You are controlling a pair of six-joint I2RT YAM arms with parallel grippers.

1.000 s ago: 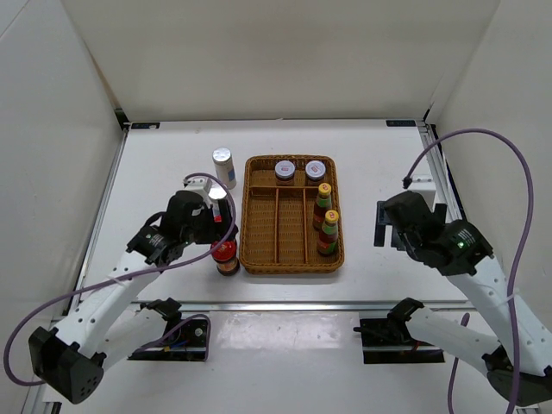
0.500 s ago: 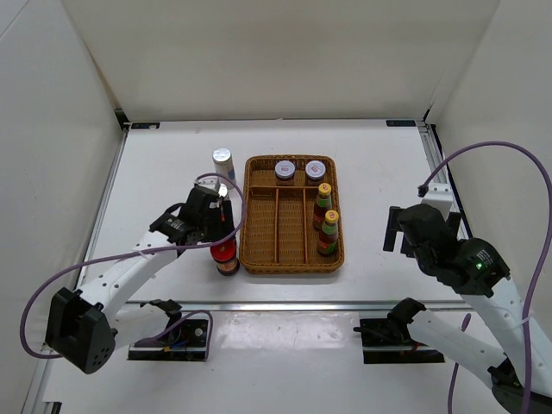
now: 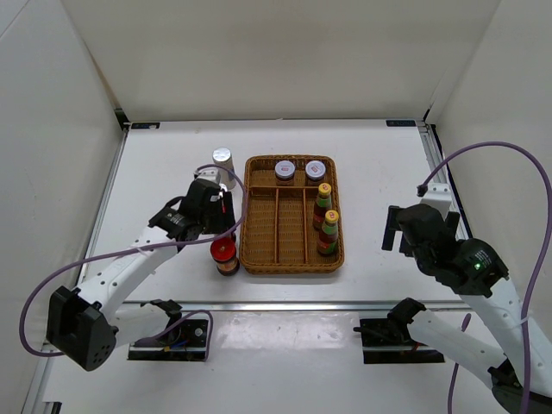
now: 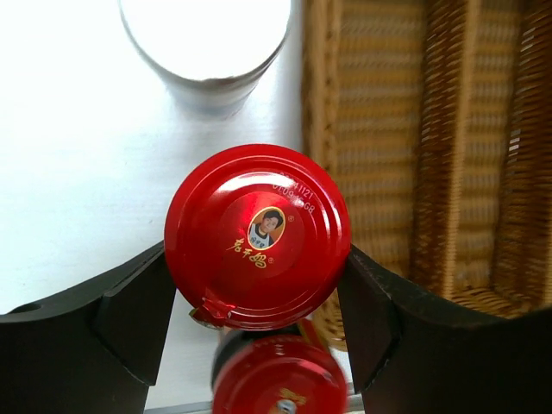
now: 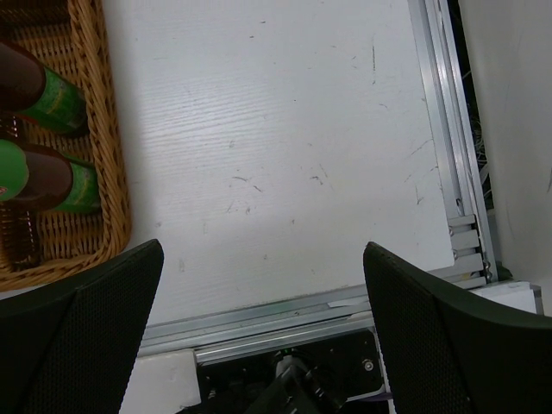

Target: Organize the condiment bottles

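Red-lidded jar (image 4: pixel 257 235) clamped in left fingers (image 4: pixel 129 319) beside tray (image 3: pixel 291 268) holding two bottles (image 3: pixel 328 231) and two jars; right fingers (image 5: pixel 78 336) spread.

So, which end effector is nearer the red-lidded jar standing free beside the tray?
Left. The left end effector is just beyond the jar; the right end effector, across the tray.

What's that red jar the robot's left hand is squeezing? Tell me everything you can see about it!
The red-lidded jar shows mostly its round, shiny red lid, seemingly metal, with a small portrait sticker, gold characters, faint printed digits and a little tab at the edge. It stands upright, pinched on both sides by the black fingers of the left end effector, beside the wicker tray, partly covering a second red jar.
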